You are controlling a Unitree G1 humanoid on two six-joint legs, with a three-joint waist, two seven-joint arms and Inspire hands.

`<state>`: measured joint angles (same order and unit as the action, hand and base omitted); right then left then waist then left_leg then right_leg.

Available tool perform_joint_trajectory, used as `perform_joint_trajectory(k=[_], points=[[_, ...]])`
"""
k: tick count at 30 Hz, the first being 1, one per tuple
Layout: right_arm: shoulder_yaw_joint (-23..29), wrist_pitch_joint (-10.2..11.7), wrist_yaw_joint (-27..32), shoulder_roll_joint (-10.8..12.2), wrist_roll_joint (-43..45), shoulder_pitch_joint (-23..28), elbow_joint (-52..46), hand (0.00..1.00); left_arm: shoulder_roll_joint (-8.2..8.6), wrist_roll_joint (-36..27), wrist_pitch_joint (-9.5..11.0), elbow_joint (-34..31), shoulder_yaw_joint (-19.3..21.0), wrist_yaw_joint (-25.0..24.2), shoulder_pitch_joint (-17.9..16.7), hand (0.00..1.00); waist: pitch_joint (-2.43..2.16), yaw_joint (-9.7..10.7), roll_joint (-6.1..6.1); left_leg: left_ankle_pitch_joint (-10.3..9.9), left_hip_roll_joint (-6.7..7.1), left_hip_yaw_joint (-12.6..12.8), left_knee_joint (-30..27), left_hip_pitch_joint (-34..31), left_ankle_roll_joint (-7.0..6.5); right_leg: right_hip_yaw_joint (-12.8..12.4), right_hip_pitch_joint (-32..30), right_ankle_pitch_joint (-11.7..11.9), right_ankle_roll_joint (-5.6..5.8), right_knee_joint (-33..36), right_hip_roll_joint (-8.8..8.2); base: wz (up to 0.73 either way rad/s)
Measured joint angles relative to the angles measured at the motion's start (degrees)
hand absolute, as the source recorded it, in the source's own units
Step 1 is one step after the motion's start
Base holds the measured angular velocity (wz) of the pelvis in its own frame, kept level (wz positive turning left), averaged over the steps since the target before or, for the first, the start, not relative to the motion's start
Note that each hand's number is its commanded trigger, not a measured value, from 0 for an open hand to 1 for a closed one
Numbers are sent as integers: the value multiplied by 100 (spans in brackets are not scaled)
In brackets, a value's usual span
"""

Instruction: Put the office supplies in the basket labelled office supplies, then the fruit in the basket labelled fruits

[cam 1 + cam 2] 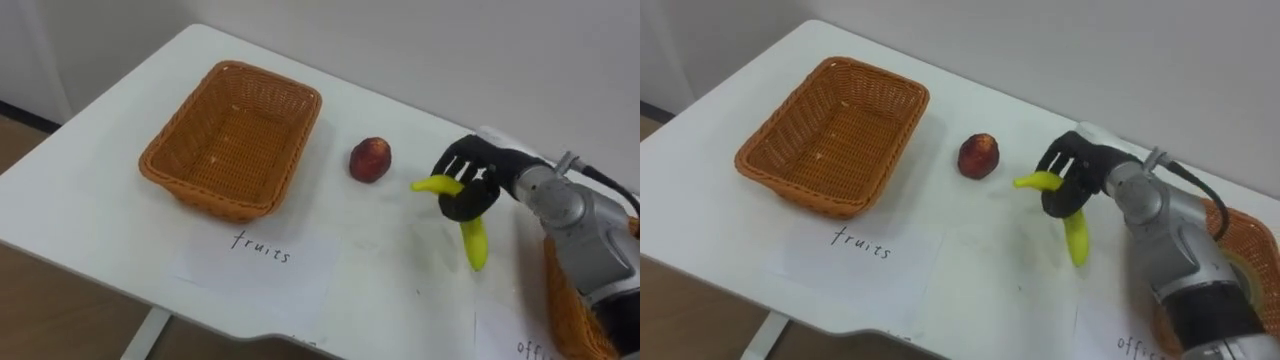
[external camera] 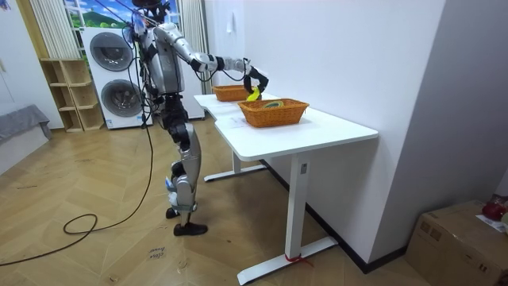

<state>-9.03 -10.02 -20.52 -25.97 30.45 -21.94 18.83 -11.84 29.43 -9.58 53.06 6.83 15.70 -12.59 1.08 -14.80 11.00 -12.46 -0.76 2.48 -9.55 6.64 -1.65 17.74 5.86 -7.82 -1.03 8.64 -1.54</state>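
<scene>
While the right robot hand (image 1: 470, 188) has its fingers curled round the upper part of the banana (image 1: 477, 245), the fruit hangs down from it over the counter (image 1: 90, 215); whether its lower tip touches the surface I cannot tell. Carrying the banana looks like the step in hand. The empty fruit basket (image 1: 200, 190) lies well off at nine o'clock from the hand, beyond the reddish fruit (image 1: 370, 159) sitting between them, and the second basket (image 1: 562, 310) is close at five o'clock. The next move calls for travel toward nine o'clock, above the reddish fruit and the basket's near rim, before letting go.
</scene>
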Motion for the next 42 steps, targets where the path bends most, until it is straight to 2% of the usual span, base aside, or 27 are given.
perform_joint_trajectory(k=[3, 10, 15, 21, 24, 30, 35, 36, 40, 42], points=[[157, 6, 72, 6, -111, 0, -175, 100, 11, 1, -10, 0, 4, 0, -27, 0, 9, 34, -31, 0, -1, -7, -3, 4, 0, 4, 7, 0, 0, 0, 2, 0], [183, 8, 247, 8, -313, -13, -181, 100, 19, 1, -15, -11, 15, 0, -18, 0, -34, 43, -100, 1, 1, 10, -4, 7, 0, 0, 2, 0, 0, 2, -4, 0], [183, 8, 296, 10, -403, -49, -240, 100, 19, 1, -15, -14, 30, 0, -19, 0, -43, 41, -100, 1, -2, 15, -12, 11, 1, -3, 3, 0, 0, 3, -4, 0], [182, 4, 336, 9, -622, -50, -767, 100, 18, 80, -44, -20, 38, 0, 0, 0, -46, 34, -97, 2, -1, 3, -10, -4, 0, 5, -9, -1, 1, 19, -11, 1], [181, 5, 429, 10, -819, -71, -875, 100, 19, 163, -47, -21, 40, 0, 1, 0, -63, 20, -73, 2, 2, -22, -10, -5, 0, 39, 4, -1, 2, 20, -15, 6], [180, 1, 597, 11, -1039, -436, -874, 100, 32, 227, -107, -106, 98, 0, 4, 0, -63, 34, -73, 5, 18, -104, -12, -12, -7, 121, 34, -4, 7, 22, -34, 7], [143, 1, 633, 13, -1092, -558, -873, 100, 41, 229, -138, -143, 173, 2, 20, 0, -60, -118, -76, 5, 19, -130, -17, 9, -7, 138, 71, -7, 12, 11, -34, 3], [142, 1, 649, 26, -1084, -561, -874, 100, 41, 226, -138, -142, 178, 2, 23, 0, -60, -129, -75, 5, 20, -133, -17, 8, -7, 138, 72, -8, 12, 10, -35, 4], [140, 10, 832, 397, -1023, -618, -918, 100, 44, 224, -146, -119, 187, 10, 9, 0, -54, -143, -83, 5, 27, -145, -15, 5, -7, 127, 70, -19, 31, 13, -40, 0], [138, 14, 895, 491, -1030, -618, -957, 100, 51, 224, -141, -113, 186, 13, 8, 0, -52, -145, -86, 5, 31, -164, -17, -6, -8, 133, 67, -20, 32, 15, -43, 0]])
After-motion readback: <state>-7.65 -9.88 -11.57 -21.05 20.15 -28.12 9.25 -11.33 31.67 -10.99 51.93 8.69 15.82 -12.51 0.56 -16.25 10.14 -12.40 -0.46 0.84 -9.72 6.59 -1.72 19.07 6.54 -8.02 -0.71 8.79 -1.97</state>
